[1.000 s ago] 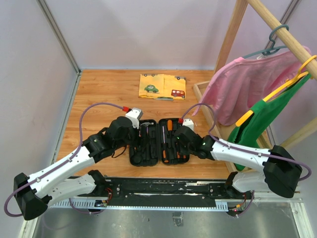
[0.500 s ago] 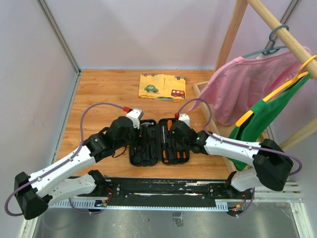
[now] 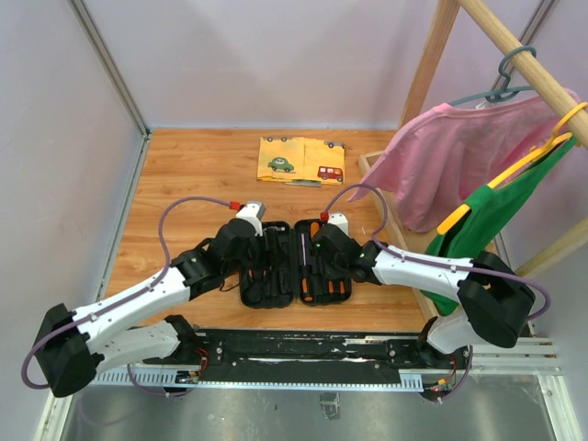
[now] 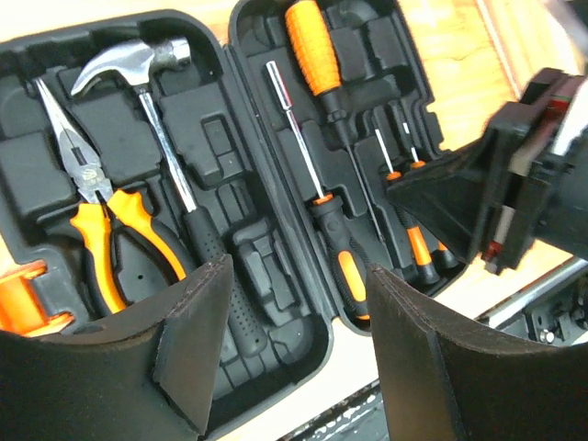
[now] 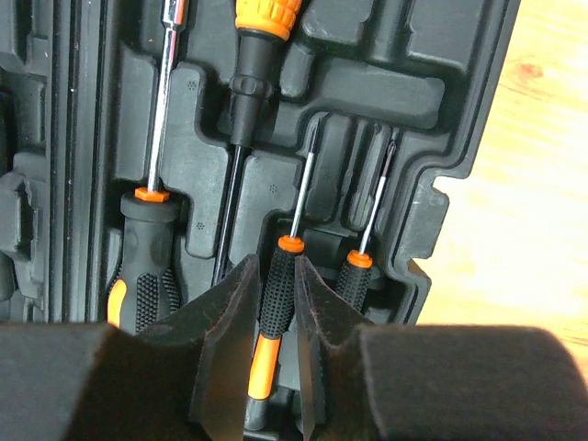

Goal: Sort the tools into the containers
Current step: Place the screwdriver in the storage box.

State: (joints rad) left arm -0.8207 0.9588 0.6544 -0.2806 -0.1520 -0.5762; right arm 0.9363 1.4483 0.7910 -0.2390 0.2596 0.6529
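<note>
A wooden table (image 3: 184, 184) is shut in by pale walls, with a yellow cloth (image 3: 300, 160) left lying toward its far edge. The tool case (image 3: 262, 296) is laid open near the near edge, about midway along it.

In its left half the hammer (image 4: 175, 170) and the pliers (image 4: 96, 197) are seated in their moulded slots. In the right half a large screwdriver (image 4: 312, 41) and a medium screwdriver (image 4: 312, 188) are bedded side by side.

The right gripper (image 5: 276, 276) is clenched on the handle of a small screwdriver (image 5: 285, 253), which is held low in its slot. Whether it is fully pressed home cannot be made out. A second small screwdriver (image 5: 363, 248) is lodged just beside it.

The left gripper (image 4: 292, 276) is held spread above the case's near rim, with nothing between its fingers.

Every tool that can be seen is in the case, so the sorting is judged almost done. Seating and releasing the small screwdriver are judged to remain.
</note>
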